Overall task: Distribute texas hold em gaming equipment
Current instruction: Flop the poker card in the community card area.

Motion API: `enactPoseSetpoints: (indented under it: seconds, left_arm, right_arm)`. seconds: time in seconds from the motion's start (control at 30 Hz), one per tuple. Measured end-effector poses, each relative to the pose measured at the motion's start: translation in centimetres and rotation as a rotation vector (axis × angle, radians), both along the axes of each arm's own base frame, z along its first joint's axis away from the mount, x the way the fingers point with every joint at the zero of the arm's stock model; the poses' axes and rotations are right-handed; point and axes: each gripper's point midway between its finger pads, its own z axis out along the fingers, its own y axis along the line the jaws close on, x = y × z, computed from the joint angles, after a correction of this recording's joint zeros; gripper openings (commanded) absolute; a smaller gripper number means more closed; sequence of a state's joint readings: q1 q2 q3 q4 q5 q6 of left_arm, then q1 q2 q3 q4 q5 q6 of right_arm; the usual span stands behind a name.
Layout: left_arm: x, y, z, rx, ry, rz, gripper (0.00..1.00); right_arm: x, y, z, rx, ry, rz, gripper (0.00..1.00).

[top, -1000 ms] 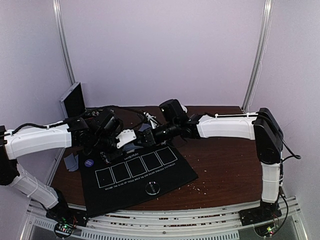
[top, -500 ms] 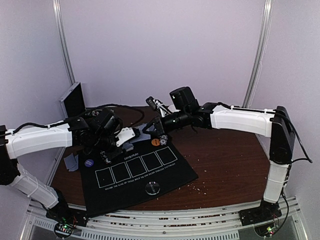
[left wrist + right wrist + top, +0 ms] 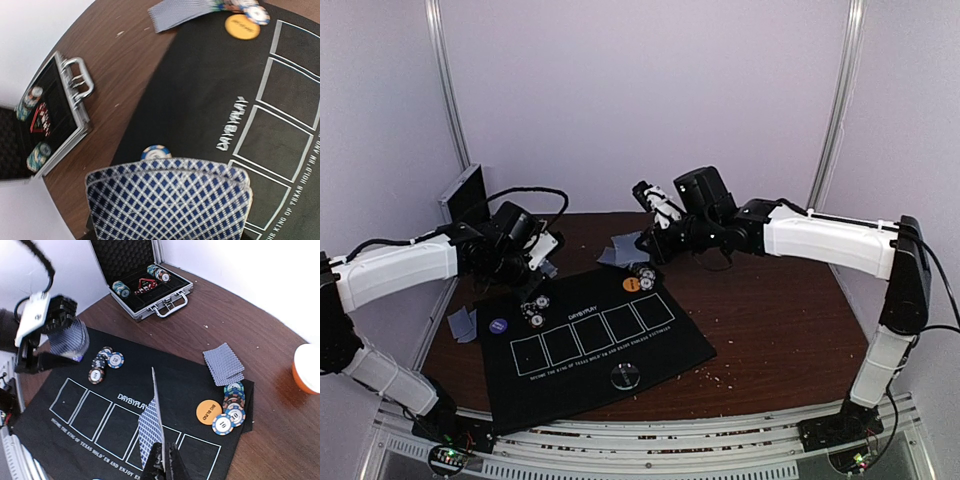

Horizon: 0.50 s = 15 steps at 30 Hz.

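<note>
Blue-grey lattice-backed card is what both arms have in hand, and it should behave as thin, light, springy sheet: slick face to face, easy to bend, awkward to lift off a flat surface. The left jaws stand part open, clamped across a fanned pack of cards [image 3: 167, 200], held near the far left corner of the black mat [image 3: 665, 350]. The right jaws are fully closed, pinching a single card [image 3: 149, 432] by one edge. That card stands edge-on to the wrist camera, raised above the surface near the mat's far edge, and appears to bow slightly. As a judgement, grip a card close to one short edge and lightly: a hard squeeze mid-sheet would crease it, and a slack one would let it slide out. The fanned pack looks liable to shed its outer cards if tilted. A small face-down pile [image 3: 223, 363] lies at the mat's far right corner, just beside the striped chips [image 3: 231, 407] and the orange disc [image 3: 208, 411]. A second chip cluster [image 3: 105, 364] sits towards the mat's left side. Chips are likely stiff and dense, best taken across the rim, and would roll if dropped on edge.
</note>
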State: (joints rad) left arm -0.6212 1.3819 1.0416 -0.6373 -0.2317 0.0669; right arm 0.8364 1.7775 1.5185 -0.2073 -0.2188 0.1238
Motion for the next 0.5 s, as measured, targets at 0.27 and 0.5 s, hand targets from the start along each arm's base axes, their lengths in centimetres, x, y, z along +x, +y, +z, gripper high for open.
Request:
enactPoseSetpoints:
  seconds: [0.27, 0.5]
  left_arm:
    - [2.6, 5.4, 0.6, 0.008, -0.032, 0.221, 0.54]
    - [3.5, 7.3, 1.6, 0.009, -0.073, 0.285, 0.54]
  right_arm:
    - [-7.0, 6.4, -3.8, -0.236, -0.320, 0.178, 0.00]
    - [-14.8, 14.7, -11.1, -0.432, -0.546, 0.445, 0.00]
